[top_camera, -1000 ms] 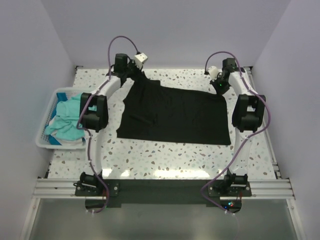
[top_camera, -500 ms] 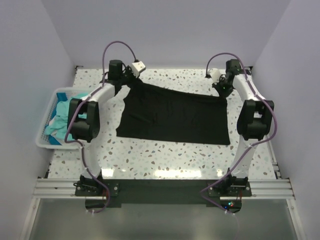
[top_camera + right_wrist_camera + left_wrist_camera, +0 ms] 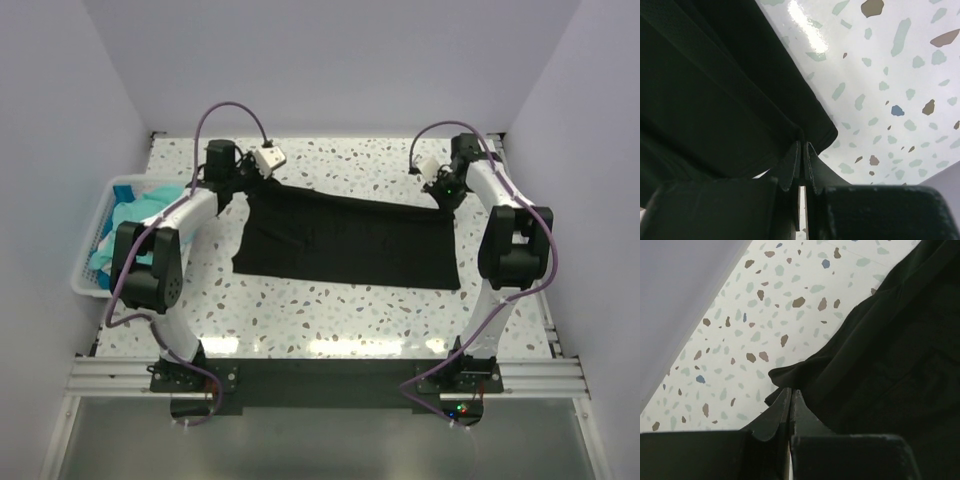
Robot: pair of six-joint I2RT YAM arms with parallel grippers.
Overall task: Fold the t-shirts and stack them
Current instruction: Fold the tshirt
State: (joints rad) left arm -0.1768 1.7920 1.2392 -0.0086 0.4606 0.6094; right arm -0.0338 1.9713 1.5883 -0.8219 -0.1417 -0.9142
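The black t-shirt (image 3: 350,240) lies spread across the middle of the speckled table, its far edge lifted. My left gripper (image 3: 248,181) is shut on the shirt's far left corner; in the left wrist view the closed fingertips (image 3: 791,392) pinch a fold of the black t-shirt (image 3: 890,355). My right gripper (image 3: 446,194) is shut on the far right corner; in the right wrist view the gripper (image 3: 803,145) pinches the hem of the black t-shirt (image 3: 715,90). Teal t-shirts (image 3: 125,235) lie bunched in the basket at the left.
A white slatted basket (image 3: 88,283) stands at the table's left edge. Walls close in the back and both sides. Bare speckled tabletop (image 3: 350,315) shows in front of the shirt.
Both grippers have moved toward the near side, drawing the shirt's far edge over the cloth. The shirt now looks shorter front to back and its far edge runs straighter.
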